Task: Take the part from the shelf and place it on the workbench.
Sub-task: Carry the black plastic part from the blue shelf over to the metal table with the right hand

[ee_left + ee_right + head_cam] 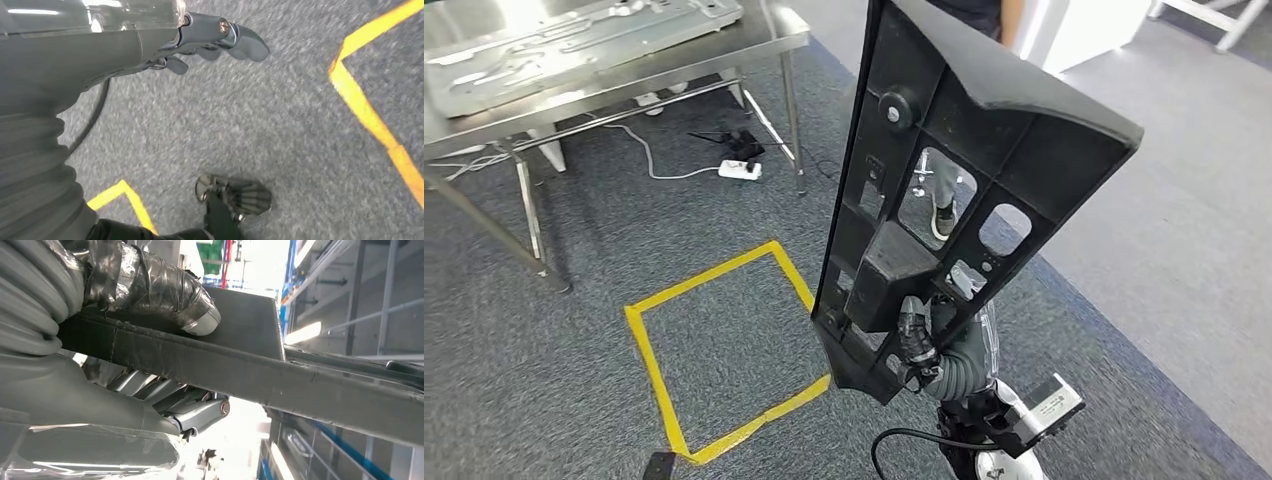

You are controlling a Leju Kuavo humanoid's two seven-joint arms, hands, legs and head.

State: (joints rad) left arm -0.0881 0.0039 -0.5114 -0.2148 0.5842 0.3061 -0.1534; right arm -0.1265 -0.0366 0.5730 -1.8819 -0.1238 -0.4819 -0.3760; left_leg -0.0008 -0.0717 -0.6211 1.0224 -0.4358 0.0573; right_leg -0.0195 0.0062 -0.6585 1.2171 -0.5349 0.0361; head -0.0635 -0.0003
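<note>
Part (944,180), centre of the head view, is seen as matt black moulded plastic, ribbed, with cut-outs. Workbench (754,45), upper left, is made of brushed steel, dully glossy; a pressed bare-metal sheet (574,45) is laid on it. Floor (574,400) is covered in rough grey carpet, marked with glossy yellow tape (649,370). Right hand (150,285) is shown with a thumb wrapped in shiny crinkled tape. Left hand (220,40) is shown in smooth grey plastic, its cuff in ribbed rubber.

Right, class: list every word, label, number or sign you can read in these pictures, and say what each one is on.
None can be read.
The black part shows no lettering.
The yellow tape square on the carpet is a plain floor marking without words.
The metal panel on the table shows no legible print.
</note>
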